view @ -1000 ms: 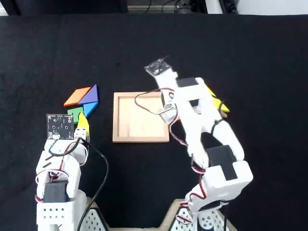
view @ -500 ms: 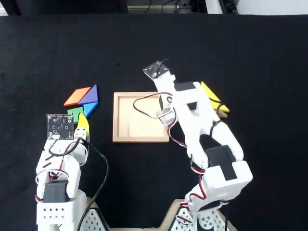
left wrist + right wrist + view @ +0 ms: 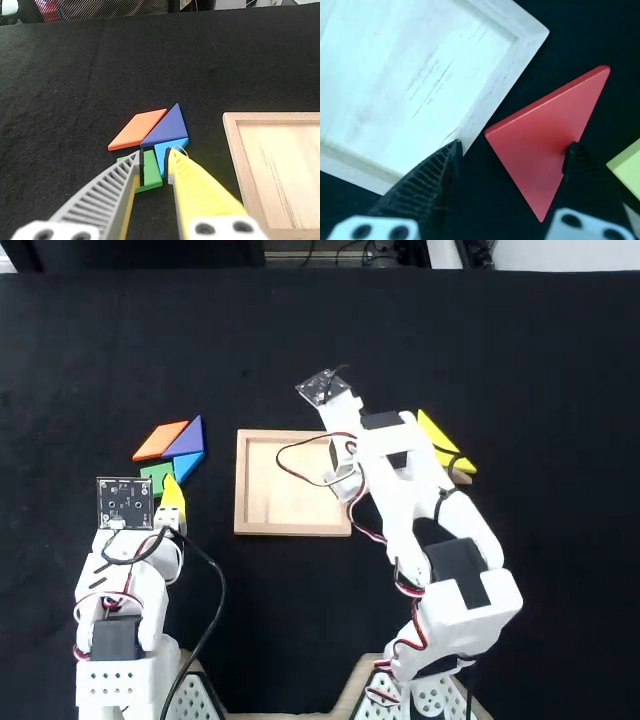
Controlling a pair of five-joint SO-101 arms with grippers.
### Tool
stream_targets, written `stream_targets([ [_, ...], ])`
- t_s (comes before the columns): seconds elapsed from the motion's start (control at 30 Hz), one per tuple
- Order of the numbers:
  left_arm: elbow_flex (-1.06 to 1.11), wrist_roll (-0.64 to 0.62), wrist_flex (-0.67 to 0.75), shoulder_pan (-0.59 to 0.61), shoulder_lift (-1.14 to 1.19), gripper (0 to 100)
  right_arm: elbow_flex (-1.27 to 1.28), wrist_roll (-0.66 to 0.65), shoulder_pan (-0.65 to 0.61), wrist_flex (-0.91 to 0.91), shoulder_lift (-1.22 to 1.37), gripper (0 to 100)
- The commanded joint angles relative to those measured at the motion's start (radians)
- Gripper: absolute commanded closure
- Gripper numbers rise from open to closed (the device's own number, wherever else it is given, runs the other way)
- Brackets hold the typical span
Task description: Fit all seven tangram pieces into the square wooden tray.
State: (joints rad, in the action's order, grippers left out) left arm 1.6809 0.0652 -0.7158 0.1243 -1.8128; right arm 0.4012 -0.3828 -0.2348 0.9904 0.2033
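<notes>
Right now, on the right arm (image 3: 410, 490): jaws spread wide, gripping nothing. Between them, flat on the black desk (image 3: 520, 360), a red triangle (image 3: 540, 135). Lies much nearer one tip than the other. Meets the far tip at its long edge, though whether touching it or merely passing beneath cannot be told. Keeps clear of the near tip, with a dark strip of desk between that tip and the closest corner of the triangle. Near tip itself over the outer rim of the wooden tray (image 3: 505, 75), close to one of its corners. So: red triangle just outside the tray, beside the rim, not in it. Past the red triangle, seen from above, a yellow triangle (image 3: 441, 445) on the desk just right of the arm and near the tray's right side.

Over on the left arm (image 3: 130, 560): jaws parted only narrowly, closed on nothing, low above a cluster of four pieces on the desk, left of the tray and apart from it. In the narrow gap, an edge of the green square (image 3: 150, 175). Right at the yellow tip, a light blue triangle (image 3: 161, 150); contact or not, impossible to say. Beyond the tips, a dark blue triangle (image 3: 167, 127) and an orange parallelogram (image 3: 137, 129), lying edge to edge, with the dark blue one touching the light blue one.
</notes>
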Motion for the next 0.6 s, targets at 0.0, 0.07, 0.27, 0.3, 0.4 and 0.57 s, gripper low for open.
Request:
stream_targets([
  [0.0, 0.018, 0.006, 0.011, -0.010, 0.003, 90, -0.047, 0.011, 0.009, 0.038, 0.030, 66.9],
  [0.07, 0.018, 0.006, 0.012, -0.010, 0.003, 90, -0.068, 0.011, 0.009, 0.072, 0.033, 66.9],
  [0.27, 0.018, 0.006, 0.011, -0.008, 0.002, 90, -0.081, 0.012, 0.023, 0.095, 0.036, 66.9],
  [0.3, 0.018, 0.006, 0.009, -0.008, 0.002, 90, -0.081, 0.012, 0.031, 0.095, 0.036, 66.9],
  [0.4, 0.018, 0.006, 0.009, -0.008, 0.002, 90, -0.082, 0.012, 0.068, 0.095, 0.036, 66.9],
  [0.57, 0.018, 0.006, 0.009, -0.008, 0.002, 90, -0.077, 0.003, 0.084, 0.095, 0.038, 66.9],
])
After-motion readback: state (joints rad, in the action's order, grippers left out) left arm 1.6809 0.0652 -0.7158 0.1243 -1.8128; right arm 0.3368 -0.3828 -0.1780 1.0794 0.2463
